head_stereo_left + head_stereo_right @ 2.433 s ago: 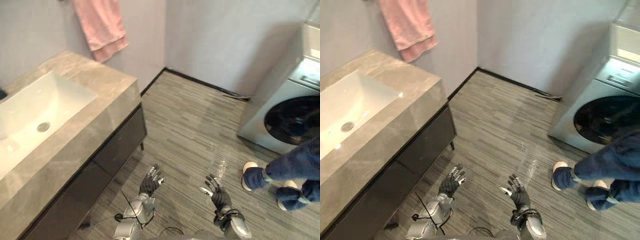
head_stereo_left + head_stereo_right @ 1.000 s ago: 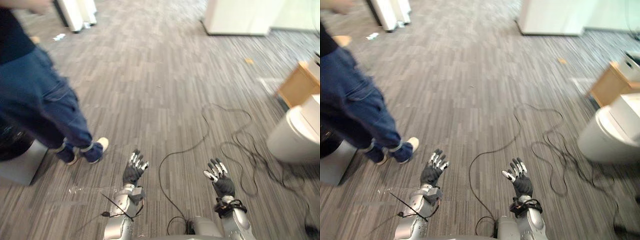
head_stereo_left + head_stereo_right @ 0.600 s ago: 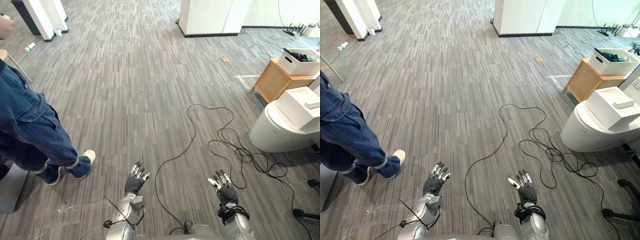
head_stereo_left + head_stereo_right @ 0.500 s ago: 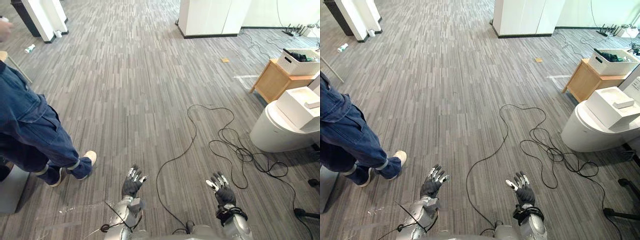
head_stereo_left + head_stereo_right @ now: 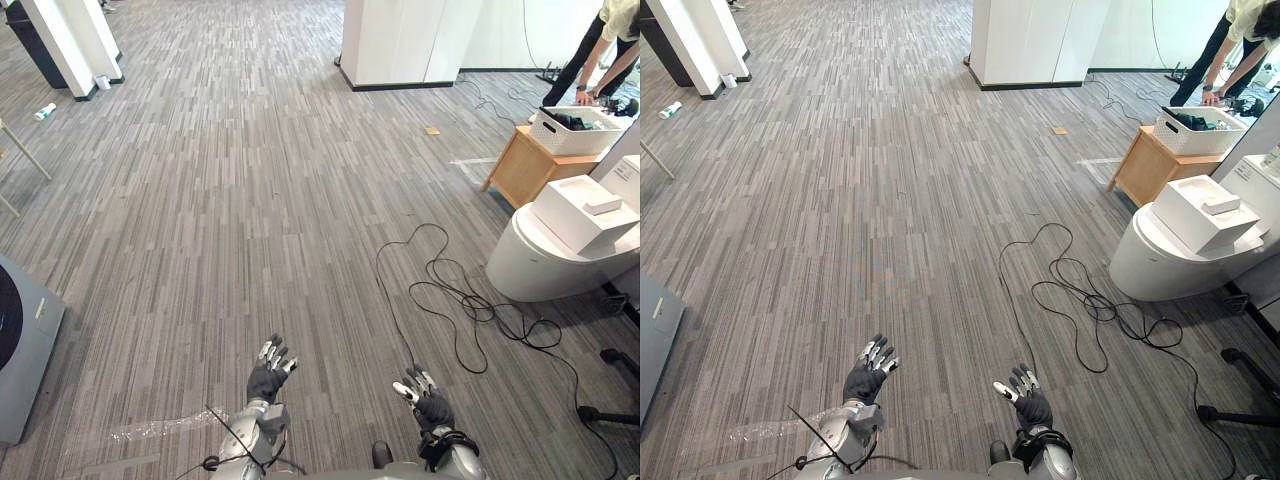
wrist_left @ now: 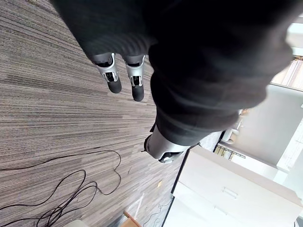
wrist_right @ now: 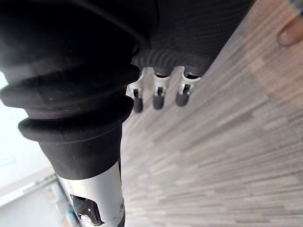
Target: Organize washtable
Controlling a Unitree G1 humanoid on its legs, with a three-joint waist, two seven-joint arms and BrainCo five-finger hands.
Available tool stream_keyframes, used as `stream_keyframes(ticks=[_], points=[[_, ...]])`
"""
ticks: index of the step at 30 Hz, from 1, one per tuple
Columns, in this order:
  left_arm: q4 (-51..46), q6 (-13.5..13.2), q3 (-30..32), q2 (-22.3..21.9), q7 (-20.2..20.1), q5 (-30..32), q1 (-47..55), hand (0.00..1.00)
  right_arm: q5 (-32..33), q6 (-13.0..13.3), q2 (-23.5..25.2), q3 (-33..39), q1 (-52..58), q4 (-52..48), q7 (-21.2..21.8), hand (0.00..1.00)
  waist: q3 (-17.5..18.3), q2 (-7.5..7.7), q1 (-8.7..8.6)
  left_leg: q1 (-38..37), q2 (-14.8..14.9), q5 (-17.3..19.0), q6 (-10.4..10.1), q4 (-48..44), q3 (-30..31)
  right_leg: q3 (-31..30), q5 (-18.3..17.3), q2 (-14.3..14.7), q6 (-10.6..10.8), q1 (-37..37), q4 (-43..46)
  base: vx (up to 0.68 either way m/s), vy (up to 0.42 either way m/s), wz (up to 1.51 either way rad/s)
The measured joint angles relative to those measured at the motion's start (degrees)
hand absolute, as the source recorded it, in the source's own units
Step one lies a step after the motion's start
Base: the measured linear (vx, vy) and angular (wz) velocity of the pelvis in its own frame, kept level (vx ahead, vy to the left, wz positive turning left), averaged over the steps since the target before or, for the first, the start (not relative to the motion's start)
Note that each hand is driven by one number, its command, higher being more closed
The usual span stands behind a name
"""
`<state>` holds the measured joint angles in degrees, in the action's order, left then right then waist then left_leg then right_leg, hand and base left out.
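Far left, a grey appliance sits at the frame edge, with white pillars and a small bottle lying by them at the back of the striped grey plank floor. Low at centre, the left hand and right hand hover over that floor, well apart, fingers straight and spread. A white cabinet stands at the back; to the right are a small wooden desk carrying a white basket, a white toilet with a white box on it, and a person bending at the far corner.

Both hands are held out low and near. The left hand and right hand have straight, spread fingers, holding nothing.
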<state>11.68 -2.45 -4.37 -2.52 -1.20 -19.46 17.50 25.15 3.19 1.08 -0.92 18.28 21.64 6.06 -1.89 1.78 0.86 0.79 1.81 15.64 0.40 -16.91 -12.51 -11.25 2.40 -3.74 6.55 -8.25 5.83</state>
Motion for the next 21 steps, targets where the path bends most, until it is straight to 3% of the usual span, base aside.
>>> stream_keyframes(ticks=[5, 8, 11, 15, 21], points=[[1.60, -0.36, 0.56, 1.22, 0.04, -0.02, -0.35, 0.00, 0.03, 0.12, -0.91, 0.05, -1.40, 2.06, -0.06, 0.00, -0.13, -0.12, 0.00, 0.65, 0.19, 0.00, 0.00, 0.00, -0.62, 0.12, 0.09, -0.09, -0.10, -0.86, 0.04, 0.00, -0.001, -0.02], [8.12, -0.41, 1.08, 2.57, 0.27, -0.01, -2.89, 0.00, 0.11, 0.32, -2.68, 0.09, -4.88, 7.37, -0.45, 0.00, -0.93, -0.81, 0.01, 1.57, 0.75, -0.02, -0.03, -0.18, -1.65, 2.48, 0.23, -0.73, -0.80, -1.95, 0.06, -0.01, -0.005, -0.08], [14.22, -1.17, 2.62, 4.18, 1.63, 0.00, -5.46, 0.00, 0.53, 0.99, -4.39, 0.26, -8.80, 13.19, -1.64, 0.00, -2.12, -1.07, -0.07, 1.89, 1.84, -0.11, -0.45, -0.70, -1.78, 10.19, 1.22, -2.07, -1.27, -2.18, -0.06, 0.01, -0.059, 0.02], [24.82, -3.60, 2.85, 5.52, 3.96, 0.00, -10.68, 0.00, 1.35, 2.95, -7.25, 0.13, -14.12, 23.78, -3.71, 0.00, -3.91, -2.15, -0.06, 2.41, 3.05, -0.65, -1.86, -0.98, -1.72, 14.67, 1.55, -1.96, -1.55, -2.13, -0.02, 0.02, -0.072, 0.17], [41.59, -4.78, 6.98, 5.56, 5.19, 2.22, -13.81, 0.00, -2.05, 3.87, -6.40, 3.17, -18.94, 40.62, -5.77, 0.00, -4.65, -1.40, -0.06, 1.29, 3.29, -0.74, -2.05, -0.91, -1.69, 18.06, 1.99, -2.36, -2.03, -0.71, -0.32, -0.03, -0.020, 0.06]])
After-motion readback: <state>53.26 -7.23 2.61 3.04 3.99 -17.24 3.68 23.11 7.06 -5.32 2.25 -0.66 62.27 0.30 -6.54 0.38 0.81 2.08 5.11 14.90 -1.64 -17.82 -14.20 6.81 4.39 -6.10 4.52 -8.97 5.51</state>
